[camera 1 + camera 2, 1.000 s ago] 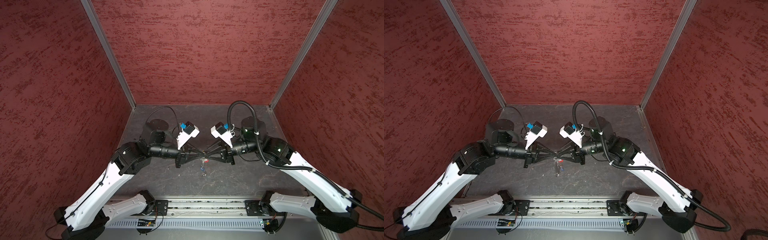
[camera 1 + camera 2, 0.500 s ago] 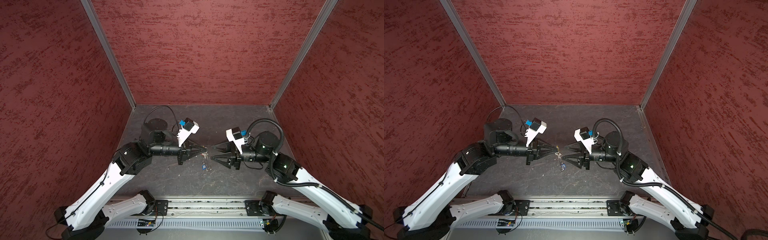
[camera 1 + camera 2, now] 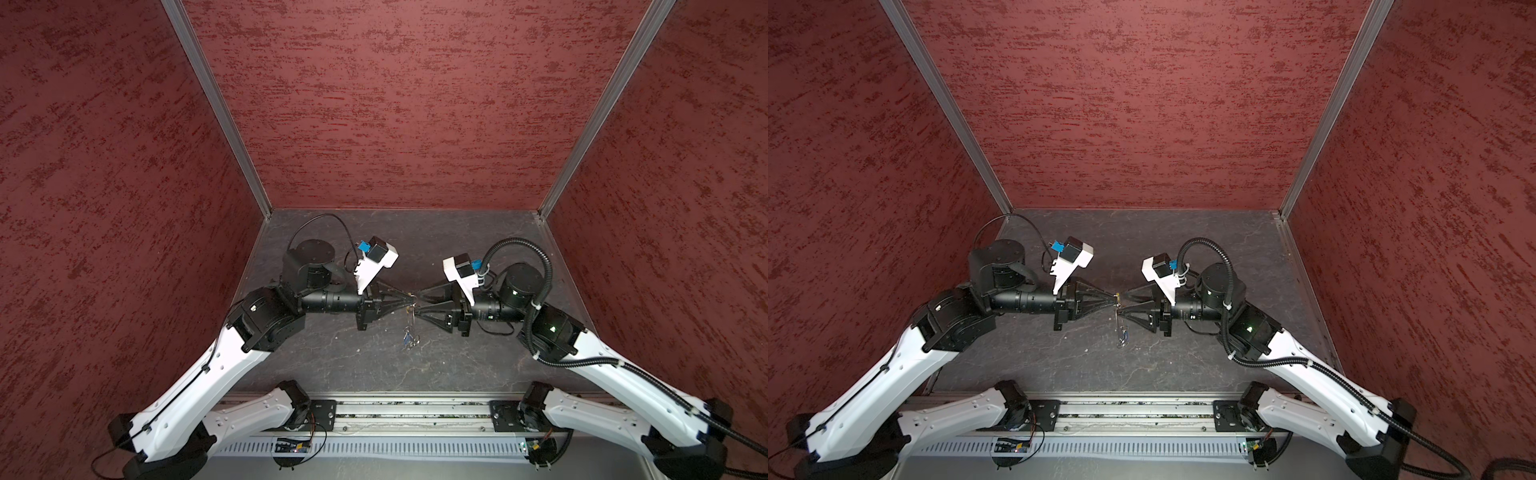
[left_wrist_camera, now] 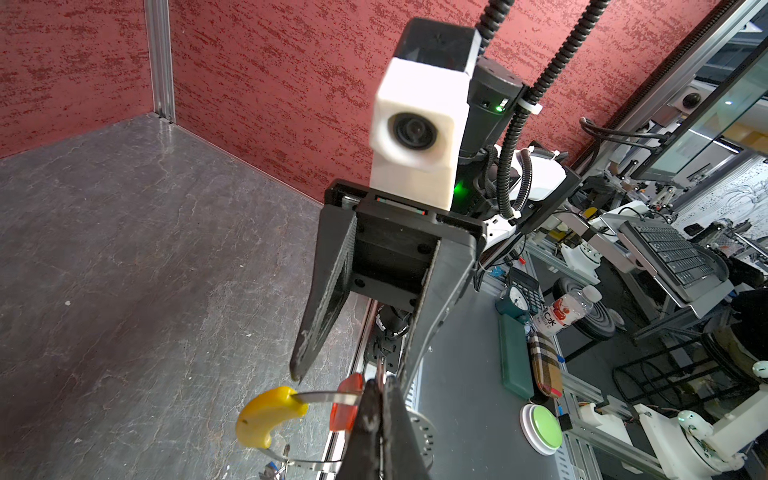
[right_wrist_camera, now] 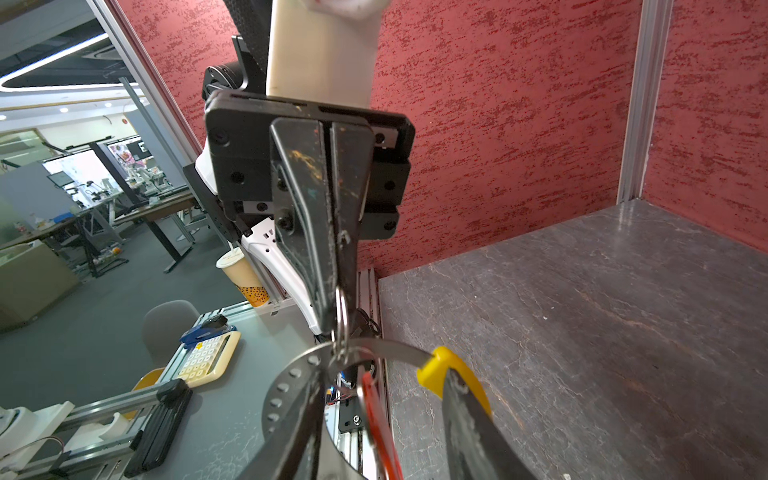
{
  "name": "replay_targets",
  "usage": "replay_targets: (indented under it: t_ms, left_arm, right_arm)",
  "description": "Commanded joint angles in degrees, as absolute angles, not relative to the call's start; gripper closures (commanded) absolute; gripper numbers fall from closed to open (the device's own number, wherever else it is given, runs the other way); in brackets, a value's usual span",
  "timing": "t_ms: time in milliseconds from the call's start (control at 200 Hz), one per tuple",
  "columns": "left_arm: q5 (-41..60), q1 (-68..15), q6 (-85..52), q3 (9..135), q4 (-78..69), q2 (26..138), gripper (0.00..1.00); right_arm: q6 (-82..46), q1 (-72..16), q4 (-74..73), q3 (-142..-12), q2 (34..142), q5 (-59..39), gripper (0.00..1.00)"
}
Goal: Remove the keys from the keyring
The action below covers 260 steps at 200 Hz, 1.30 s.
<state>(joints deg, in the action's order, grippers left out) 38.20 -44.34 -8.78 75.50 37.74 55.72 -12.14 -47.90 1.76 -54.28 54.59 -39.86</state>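
Note:
In both top views my left gripper (image 3: 410, 300) (image 3: 1115, 299) is shut on a small silver ring (image 5: 340, 320) of the keyring (image 4: 266, 415), a thin metal band with a curved yellow section. The keys (image 3: 409, 337) (image 3: 1122, 334) dangle below it above the floor. The red-orange tag (image 4: 347, 401) hangs beside the left gripper's (image 4: 380, 386) shut fingertips, and a bit of the blue tag (image 4: 271, 469) shows lower down. My right gripper (image 3: 418, 304) (image 5: 382, 374) faces the left one tip to tip. It is open, its fingers (image 5: 469, 424) either side of the band, one against the yellow section (image 5: 446, 370).
The dark stone-patterned floor (image 3: 457, 365) is walled in red on three sides. A metal rail (image 3: 415, 415) with both arm bases runs along the front edge. Beyond the rail, in the wrist views, are a calculator (image 5: 205, 359), a green button (image 4: 542, 424) and lab furniture.
Half a second ago my right gripper had drawn back to the right, open. It has now moved left again to meet the left gripper at the keyring. The left gripper stayed shut and still.

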Motion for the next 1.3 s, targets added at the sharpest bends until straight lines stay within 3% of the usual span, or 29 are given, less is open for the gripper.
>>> replay_targets:
  t_ms: [0, 180, 486, 772, 1017, 1298]
  left_arm:
    - [37.49, -44.50, -9.48, 74.88, 34.11, 54.26, 1.00]
    - [37.12, -44.51, -9.58, 74.53, 33.66, 53.97, 1.00]
    - [36.72, -44.50, -9.67, 74.25, 33.28, 54.02, 1.00]
    - [36.11, -44.50, -9.84, 74.05, 32.81, 53.71, 1.00]
    - [35.73, -44.55, -10.15, 73.55, 32.18, 53.44, 1.00]
    - [33.72, -44.54, -11.67, 70.34, 27.50, 51.22, 1.00]
  right_arm:
    - [-12.21, -48.07, -0.72, -55.44, 54.75, -42.05, 0.59]
    - [-12.22, -48.32, -0.96, -55.64, 55.07, -42.80, 0.69]
    - [-13.31, -48.59, -3.35, -55.78, 55.32, -44.38, 0.71]
    - [-13.34, -49.11, -3.61, -56.12, 56.34, -45.10, 0.80]
    - [-13.25, -49.31, -4.13, -56.34, 56.34, -44.78, 1.00]
    - [-12.99, -49.39, -4.44, -56.90, 56.09, -44.56, 1.00]
